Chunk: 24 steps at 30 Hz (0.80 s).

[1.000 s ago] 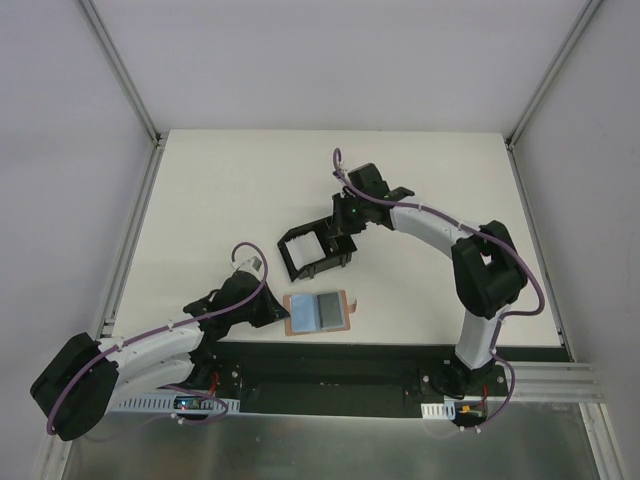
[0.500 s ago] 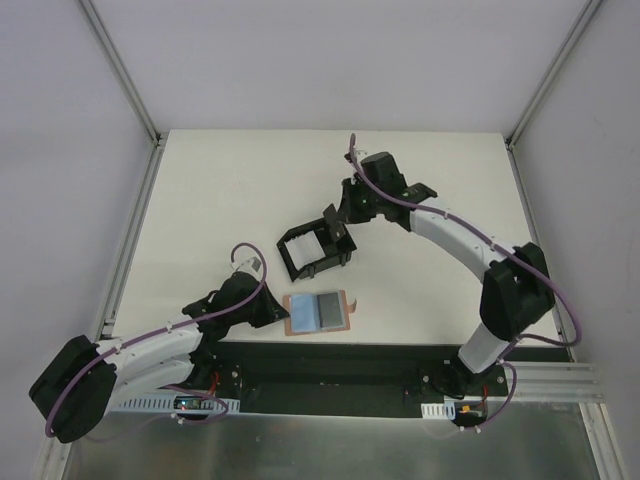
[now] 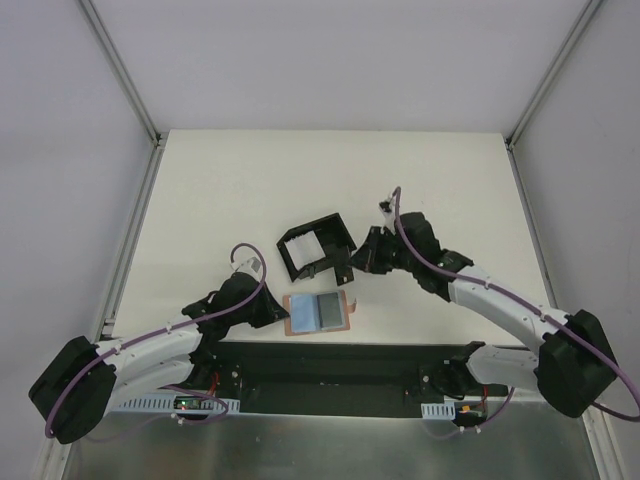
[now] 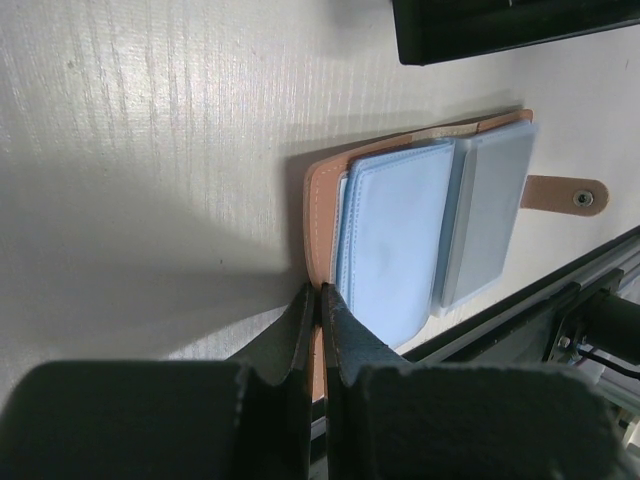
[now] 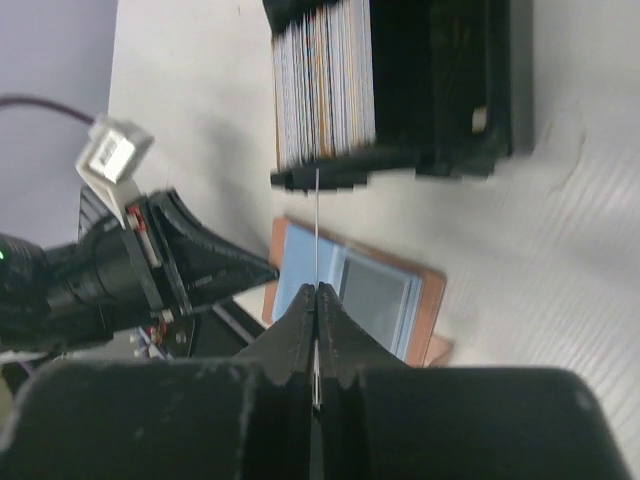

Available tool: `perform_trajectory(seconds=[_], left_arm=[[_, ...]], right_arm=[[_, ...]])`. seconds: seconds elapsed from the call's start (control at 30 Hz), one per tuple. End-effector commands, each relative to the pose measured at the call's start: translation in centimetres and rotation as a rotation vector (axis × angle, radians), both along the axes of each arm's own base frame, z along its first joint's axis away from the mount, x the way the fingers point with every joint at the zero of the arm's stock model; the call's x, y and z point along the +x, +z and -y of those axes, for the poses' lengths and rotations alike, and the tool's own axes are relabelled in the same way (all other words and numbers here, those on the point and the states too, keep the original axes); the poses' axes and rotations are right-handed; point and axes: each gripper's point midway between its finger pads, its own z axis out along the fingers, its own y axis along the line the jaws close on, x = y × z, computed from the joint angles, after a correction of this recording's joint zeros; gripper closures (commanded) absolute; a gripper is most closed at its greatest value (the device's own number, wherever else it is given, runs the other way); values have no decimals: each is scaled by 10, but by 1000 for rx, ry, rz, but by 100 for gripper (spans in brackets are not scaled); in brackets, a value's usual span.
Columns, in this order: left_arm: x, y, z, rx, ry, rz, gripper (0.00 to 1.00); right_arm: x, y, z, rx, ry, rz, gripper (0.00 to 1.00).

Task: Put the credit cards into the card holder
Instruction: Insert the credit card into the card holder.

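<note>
The left claw (image 4: 320, 292) is shut tight on the edge of the open card holder (image 4: 318, 200), which lies on the counter (image 4: 150, 150). The right claw (image 5: 316, 292) pinches one thin credit card (image 5: 316, 230) just above it.

One card holder (image 4: 320, 200) ahead of the left claw (image 4: 320, 300); many credit cards (image 4: 395, 240), one in the right claw (image 5: 315, 300); one black box (image 5: 440, 90)

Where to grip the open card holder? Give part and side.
Probably the bare tan border of the card holder, opposite its snap strap, from the left arm's side: it lies open and flat, pockets covering the middle.
</note>
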Motion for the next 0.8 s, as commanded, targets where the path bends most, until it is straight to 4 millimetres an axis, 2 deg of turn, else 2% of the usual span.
perform_trajectory(seconds=[0.0, 0.13, 0.23, 0.53, 0.77], left_arm=[[-7, -7, -4, 4, -6, -29, 100], [-9, -11, -6, 2, 5, -42, 100], [-11, -12, -6, -4, 11, -50, 100], [-16, -19, -8, -12, 25, -72, 100], [-16, -19, -9, -12, 29, -72, 100]], right_arm=[[-32, 7, -17, 142, 6, -23, 100], [-64, -27, -29, 110, 24, -75, 100], [-76, -47, -37, 106, 25, -101, 100], [-80, -78, -56, 105, 21, -153, 100], [-81, -96, -49, 73, -6, -166, 100]])
